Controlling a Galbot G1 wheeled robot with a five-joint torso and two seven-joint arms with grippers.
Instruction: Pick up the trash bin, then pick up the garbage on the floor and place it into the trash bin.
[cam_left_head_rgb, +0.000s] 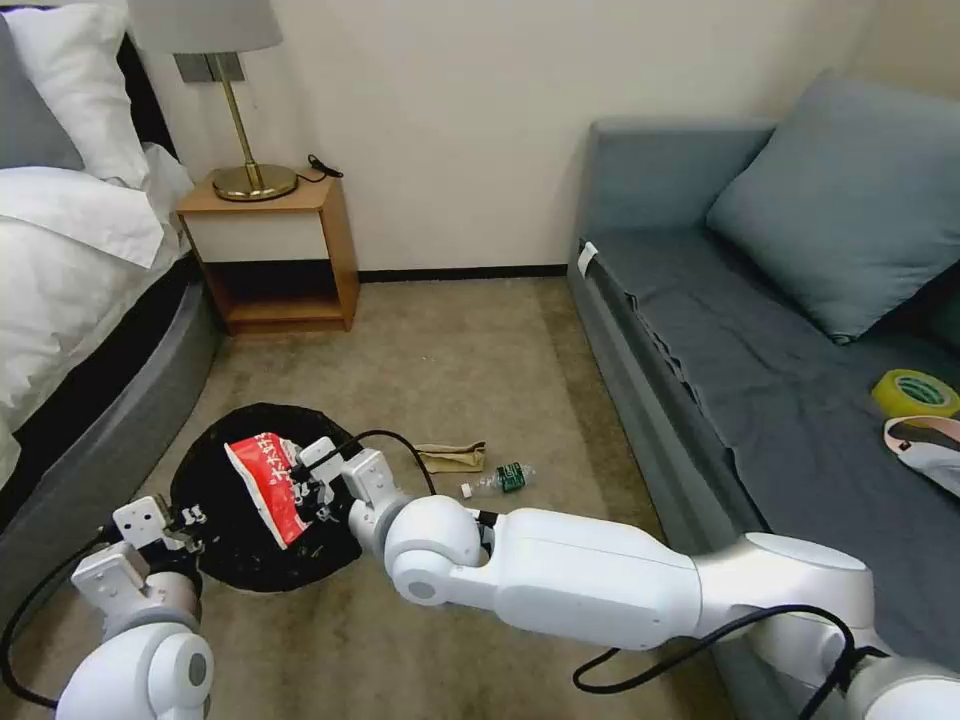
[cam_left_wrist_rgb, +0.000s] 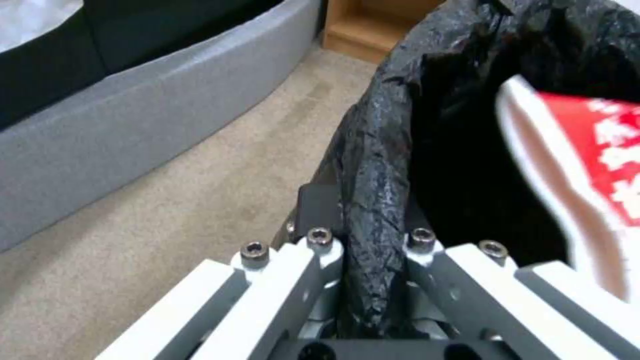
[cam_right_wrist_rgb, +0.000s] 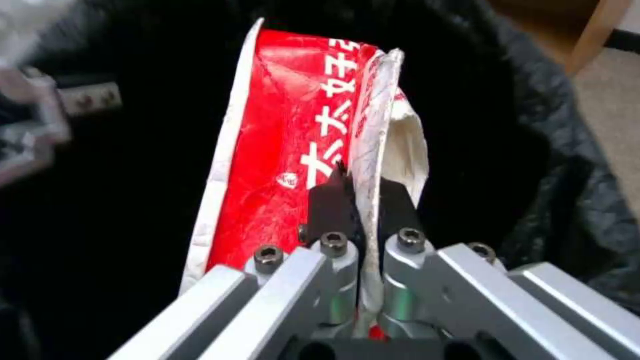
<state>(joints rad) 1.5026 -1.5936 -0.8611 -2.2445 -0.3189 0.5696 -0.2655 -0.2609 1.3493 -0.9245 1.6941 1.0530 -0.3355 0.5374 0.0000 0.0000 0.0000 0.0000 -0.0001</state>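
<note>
Jaws of the right gripper (cam_right_wrist_rgb: 360, 210) pinch a red-and-white packet (cam_left_head_rgb: 268, 487), hanging it over the bin (cam_left_head_rgb: 262, 497) mouth, probably for dropping. The left gripper (cam_left_wrist_rgb: 363, 250) clamps the bin's black-bagged rim, holding it up. Beyond the bin, a paper bag (cam_left_head_rgb: 452, 457) and bottle (cam_left_head_rgb: 500, 480) lie on the carpet (cam_left_head_rgb: 470, 350), unobstructed.

Light: even, soft indoor | shadows: faint | wrist views: edges blurred, bag interior perhaps underexposed

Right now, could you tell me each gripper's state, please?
Left gripper: shut on the trash bin rim.
Right gripper: shut on the red-and-white packet.
</note>
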